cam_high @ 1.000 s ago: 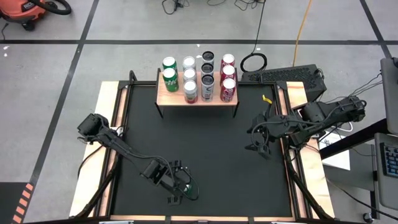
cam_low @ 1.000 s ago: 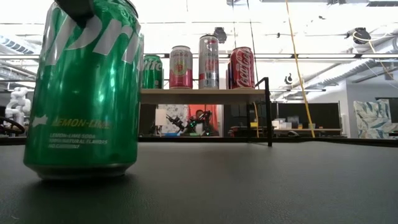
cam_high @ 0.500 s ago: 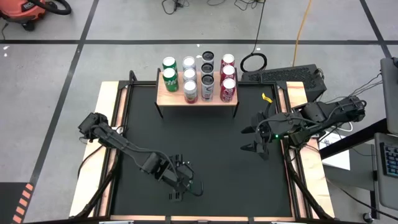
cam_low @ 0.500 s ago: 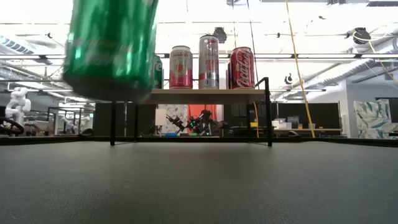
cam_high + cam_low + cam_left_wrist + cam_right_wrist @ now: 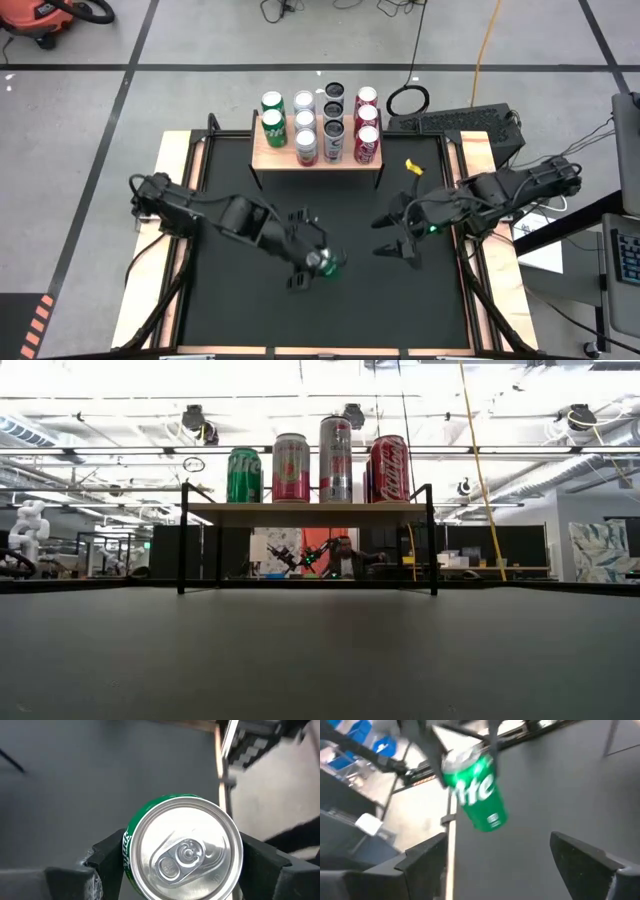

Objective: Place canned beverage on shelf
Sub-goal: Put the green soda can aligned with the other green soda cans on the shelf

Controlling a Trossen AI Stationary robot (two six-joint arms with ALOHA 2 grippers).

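A green soda can (image 5: 331, 264) hangs above the black table top (image 5: 240, 200), near its middle, with my left gripper (image 5: 319, 263) shut on it. In the right wrist view the can (image 5: 476, 790) is well above the surface. It does not show in the low view. The shelf (image 5: 318, 152), a light wood top on thin black legs, stands at the table's far edge and carries several upright cans (image 5: 310, 465). My right gripper (image 5: 384, 237) hovers open to the right of the held can, its fingers (image 5: 422, 855) pointing toward it, with nothing between them. My left gripper pinches the can's side wall just below the top rim (image 5: 128, 851) between its two fingers (image 5: 107, 857), one on each side. The fingers slant down from the table's left side. The can is lifted clear of the table, its silver top (image 5: 184, 855) toward the wrist.
The shelf's cans stand in several columns: green at the left (image 5: 272, 120), red at the right (image 5: 367, 140). The table has wooden side rails (image 5: 170, 230). A keyboard (image 5: 455, 122) and cables lie on the floor beyond the far right corner.
My left gripper has risen with the green can and carried it from near the table's front edge toward the middle, so the can has left the table and gone up out of the low view. My right gripper has reached a little toward the table's left.
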